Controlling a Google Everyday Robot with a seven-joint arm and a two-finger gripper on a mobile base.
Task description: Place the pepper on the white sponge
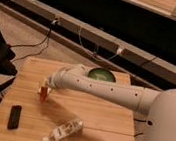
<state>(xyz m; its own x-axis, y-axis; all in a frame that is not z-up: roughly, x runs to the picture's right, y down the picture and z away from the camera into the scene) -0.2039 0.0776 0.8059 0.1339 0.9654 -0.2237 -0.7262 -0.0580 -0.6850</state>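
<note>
We see the white arm (104, 88) reach leftward across the wooden table (109, 114), with the gripper (45, 90) at its far end, over the table's left-centre. Its fingers are pinched on the pepper (44, 95), which hangs red-orange and point-down beneath them, clear of the wood or touching it; we cannot tell which.

We cannot make out the white sponge with any confidence. We find a pale block partly hidden behind the pepper, and a small white piece (46, 140) touching the near end of the lying bottle (66, 130), near the front edge, and we cannot say whether it is the sponge or the bottle's cap.

Here lies the main risk, in our judgement. If that pale piece is the target, it is small and sits against the bottle, so a tapered pepper let go there could roll off onto the wood. The arm coming down could also nudge the bottle, which lies on its side and would roll easily, carrying the pale piece along. Releasing where the gripper is now could leave the pepper on the pale block there, well apart from that piece. A thin, tapered pepper could also slip in the fingers during travel.

Our count: 1 pepper, 1 gripper, 1 bottle, 2 pale pieces, 1 green bowl (102, 74) behind the arm, 1 dark flat object (15, 116) at the front left, 1 table.
</note>
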